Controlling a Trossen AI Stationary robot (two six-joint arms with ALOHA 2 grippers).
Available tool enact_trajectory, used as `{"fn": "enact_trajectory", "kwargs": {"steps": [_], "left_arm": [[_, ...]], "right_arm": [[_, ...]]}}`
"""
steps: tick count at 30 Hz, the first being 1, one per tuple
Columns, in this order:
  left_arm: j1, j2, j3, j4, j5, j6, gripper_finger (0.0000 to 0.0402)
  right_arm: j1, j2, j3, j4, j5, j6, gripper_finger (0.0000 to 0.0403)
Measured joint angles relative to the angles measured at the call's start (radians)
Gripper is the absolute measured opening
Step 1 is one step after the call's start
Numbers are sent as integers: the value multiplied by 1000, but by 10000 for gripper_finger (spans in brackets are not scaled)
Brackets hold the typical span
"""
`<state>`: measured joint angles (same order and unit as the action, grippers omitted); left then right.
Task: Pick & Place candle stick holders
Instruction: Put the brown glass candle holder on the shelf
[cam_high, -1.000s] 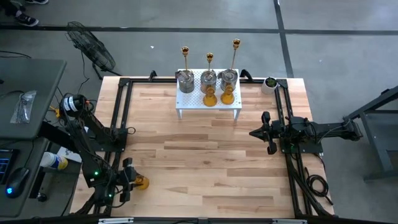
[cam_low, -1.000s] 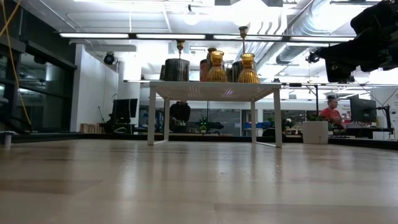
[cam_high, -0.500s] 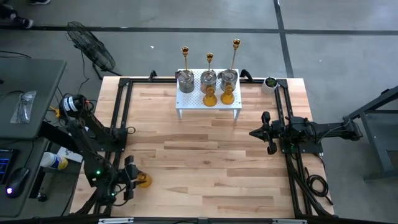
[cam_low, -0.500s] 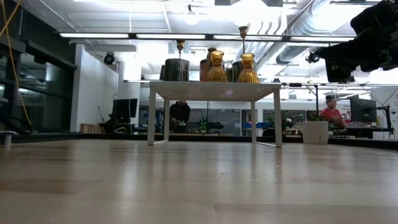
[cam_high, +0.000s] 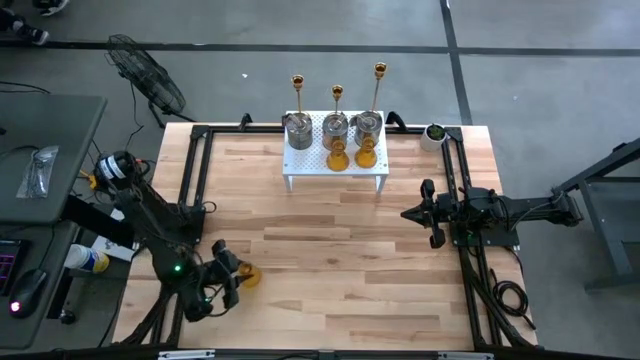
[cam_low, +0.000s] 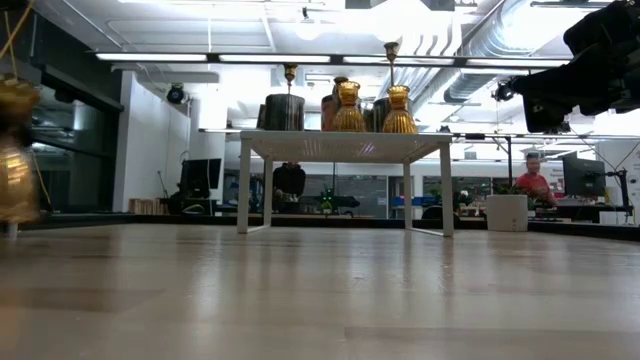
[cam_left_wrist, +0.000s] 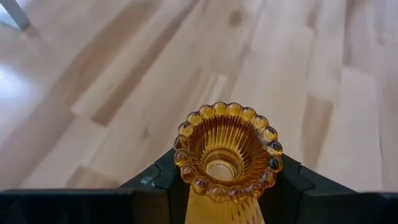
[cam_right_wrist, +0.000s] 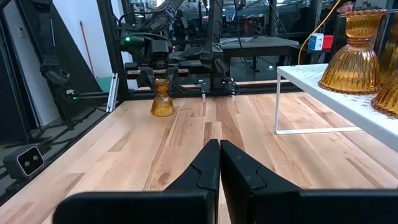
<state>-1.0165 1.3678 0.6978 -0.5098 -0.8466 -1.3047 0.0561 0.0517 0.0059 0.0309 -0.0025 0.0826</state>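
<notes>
Bright, even light falls from ceiling tubes (cam_low: 300, 57) overhead, which flare white in the low view. The wooden table (cam_high: 330, 250) shows only faint, soft shadows and a pale sheen. At that view's left edge an amber holder (cam_low: 15, 150) smears into blur. Up close, its fluted rim (cam_left_wrist: 227, 151) glints crisply.

- The white stand (cam_high: 335, 172) sits on the table (cam_high: 330, 260) at the middle of the far edge.
- On the stand: three gold sticks (cam_high: 337, 97) along the back, three silver jars (cam_high: 334, 128) before them, two amber holders (cam_high: 337, 155) in front.
- A potted plant (cam_high: 434, 133) is at the far right corner.
- A third amber holder (cam_high: 247, 275) is near the near left corner, held in the left gripper (cam_high: 228, 277).
- The right gripper (cam_high: 412, 213) is by the right edge.
</notes>
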Motion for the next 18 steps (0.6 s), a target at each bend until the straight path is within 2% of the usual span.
{"fn": "enact_trajectory", "kwargs": {"steps": [7, 18], "left_arm": [[182, 0, 97, 0, -8, 149, 141], [531, 0, 281, -1, -13, 389, 141]], "right_arm": [[0, 0, 0, 0, 0, 0, 4], [0, 0, 0, 0, 0, 0, 4]]}}
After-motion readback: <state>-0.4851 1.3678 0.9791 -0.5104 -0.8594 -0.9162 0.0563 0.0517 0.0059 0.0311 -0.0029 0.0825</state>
